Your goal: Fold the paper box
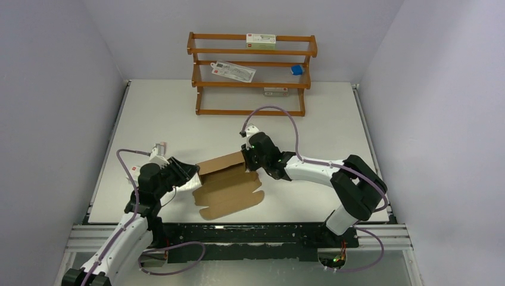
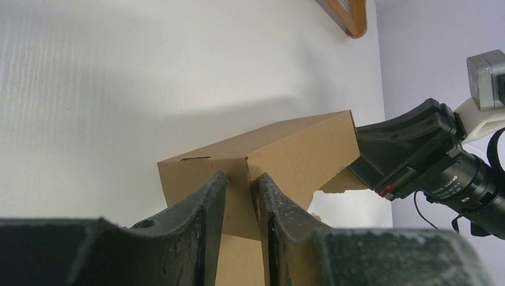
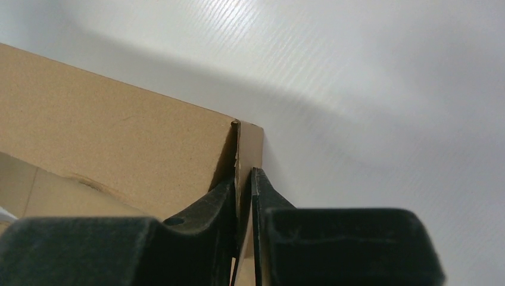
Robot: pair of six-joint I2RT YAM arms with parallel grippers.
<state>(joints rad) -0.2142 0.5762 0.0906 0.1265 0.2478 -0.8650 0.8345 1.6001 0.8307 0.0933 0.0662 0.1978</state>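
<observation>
Nothing can be read with certainty. Fine white lettering is printed on the black wrist housing (image 2: 461, 179) behind the right gripper (image 2: 359, 156), but it is too small to be made out; a small red mark (image 2: 387, 192) is shown beside it. Red marks and faint print are carried by the white cartons (image 1: 261, 39) on the wooden rack (image 1: 250, 111), none of it legible; a red label (image 1: 133, 168) beside the left arm (image 1: 119, 238) is likewise unreadable

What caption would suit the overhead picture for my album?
Left gripper and right gripper pinch opposite ends of the half-folded paper box on a table.
</observation>
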